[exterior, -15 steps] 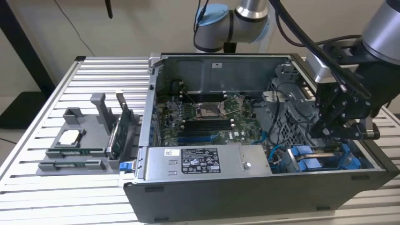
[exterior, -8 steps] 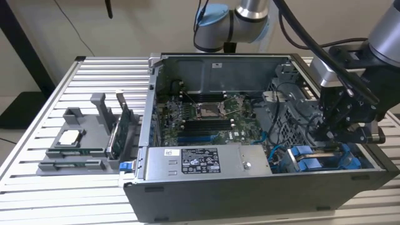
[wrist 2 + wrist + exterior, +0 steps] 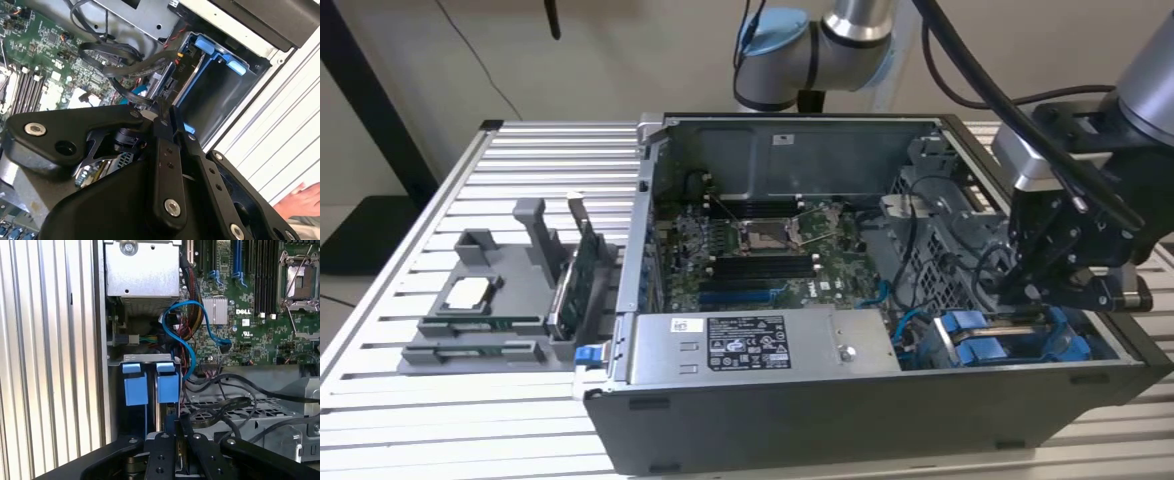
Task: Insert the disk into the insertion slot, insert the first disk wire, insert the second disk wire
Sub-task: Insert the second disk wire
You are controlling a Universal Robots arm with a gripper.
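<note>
The open computer case (image 3: 854, 400) lies on the slatted table. My gripper (image 3: 1027, 300) reaches down beside the drive bay at the exterior view's right, behind the blue carrier tabs (image 3: 967, 340). In the first wrist view my gripper (image 3: 175, 427) looks shut on the end of a black disk wire, beside the thin silver edge of the disk (image 3: 159, 407), which stands in the slot under one blue tab (image 3: 167, 382). The neighbouring slot (image 3: 135, 415) is dark. In the second wrist view a bit of blue carrier frame (image 3: 190, 129) shows beside my gripper (image 3: 162, 112). Black disk wires (image 3: 220, 405) loop beside the bay.
The motherboard (image 3: 761, 250) and silver power supply (image 3: 761, 345) fill the case. A blue cable (image 3: 200, 315) curls near the bay. A grey parts holder (image 3: 494, 300) stands at the exterior view's left. A person's hand (image 3: 300, 200) rests on the table beside the case.
</note>
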